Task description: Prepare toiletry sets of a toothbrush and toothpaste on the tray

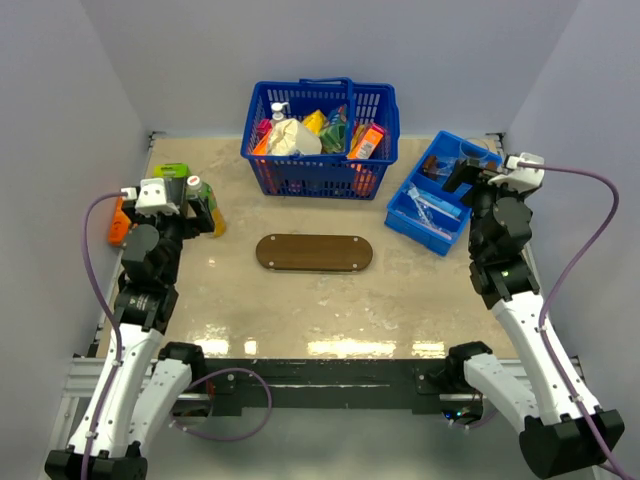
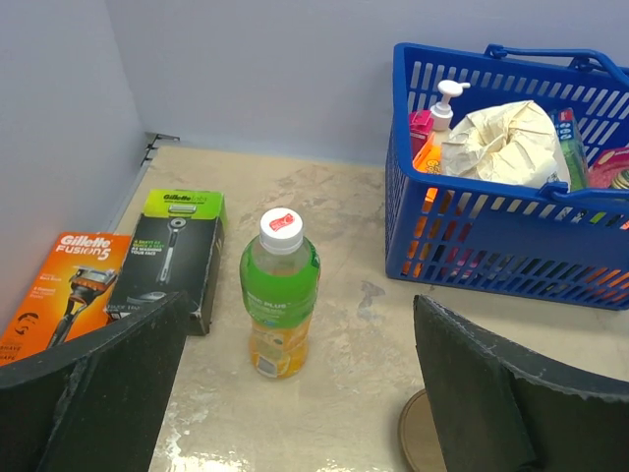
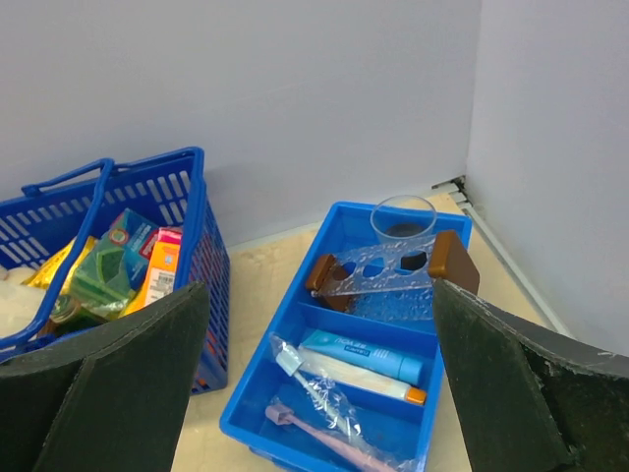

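Observation:
The dark brown oval tray (image 1: 314, 252) lies bare mid-table; its rounded end shows by my left finger (image 2: 418, 438). A blue bin (image 1: 413, 175) (image 3: 261, 350) at the right holds a blue toothpaste tube (image 3: 366, 354), a whitish tube with an orange cap (image 3: 378, 379), a toothbrush in clear wrapping (image 3: 316, 382) and a lilac toothbrush (image 3: 329, 444). My right gripper (image 1: 468, 172) (image 3: 319, 295) hangs open above the bin, holding nothing. My left gripper (image 1: 200, 208) (image 2: 298, 300) is open at the table's left, empty, facing a bottle.
A blue shopping basket (image 1: 320, 178) (image 2: 491, 258) (image 3: 195, 231) full of groceries stands at the back. A green-and-orange drink bottle (image 2: 279, 295) and two razor boxes (image 2: 172, 251) (image 2: 64, 295) sit at the left. A glass cup (image 3: 403, 218) and a clear holder (image 3: 388, 270) fill the bin's far compartment.

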Tool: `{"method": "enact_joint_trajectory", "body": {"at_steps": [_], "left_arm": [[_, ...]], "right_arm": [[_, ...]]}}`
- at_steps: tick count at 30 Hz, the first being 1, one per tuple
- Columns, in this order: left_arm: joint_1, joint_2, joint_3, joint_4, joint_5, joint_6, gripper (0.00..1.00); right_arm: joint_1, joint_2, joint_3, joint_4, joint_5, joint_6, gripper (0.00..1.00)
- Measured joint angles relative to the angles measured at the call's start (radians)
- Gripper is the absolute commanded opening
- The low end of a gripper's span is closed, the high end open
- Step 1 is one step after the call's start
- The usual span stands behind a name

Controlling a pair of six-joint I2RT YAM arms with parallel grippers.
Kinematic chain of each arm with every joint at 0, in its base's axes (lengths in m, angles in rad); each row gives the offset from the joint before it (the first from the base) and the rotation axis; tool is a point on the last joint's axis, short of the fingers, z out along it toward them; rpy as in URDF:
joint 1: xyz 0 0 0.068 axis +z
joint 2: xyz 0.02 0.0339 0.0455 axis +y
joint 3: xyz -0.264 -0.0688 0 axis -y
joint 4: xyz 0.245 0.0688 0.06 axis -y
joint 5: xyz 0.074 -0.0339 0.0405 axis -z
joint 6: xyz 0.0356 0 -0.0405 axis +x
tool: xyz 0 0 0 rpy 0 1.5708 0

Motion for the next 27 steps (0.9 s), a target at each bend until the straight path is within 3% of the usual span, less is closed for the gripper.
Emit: {"method": "enact_joint_trajectory", "body": {"at_steps": [15, 19, 27], "left_arm": [[0.0, 0.022, 0.0, 0.001, 0.005, -0.01, 1.0], [0.0, 0.009, 0.0, 0.001, 0.006, -0.01, 1.0], [0.001, 0.003, 0.0, 0.001, 0.005, -0.008, 1.0]], "right_arm": [[0.0, 0.117, 0.164, -0.144, -0.153, -0.021, 0.96], [0.0, 0.219, 0.29, -0.233, -0.224, -0.032, 0.93], [-0.029, 0.571, 0.534, -0.372, -0.33, -0.045, 0.88]]}}
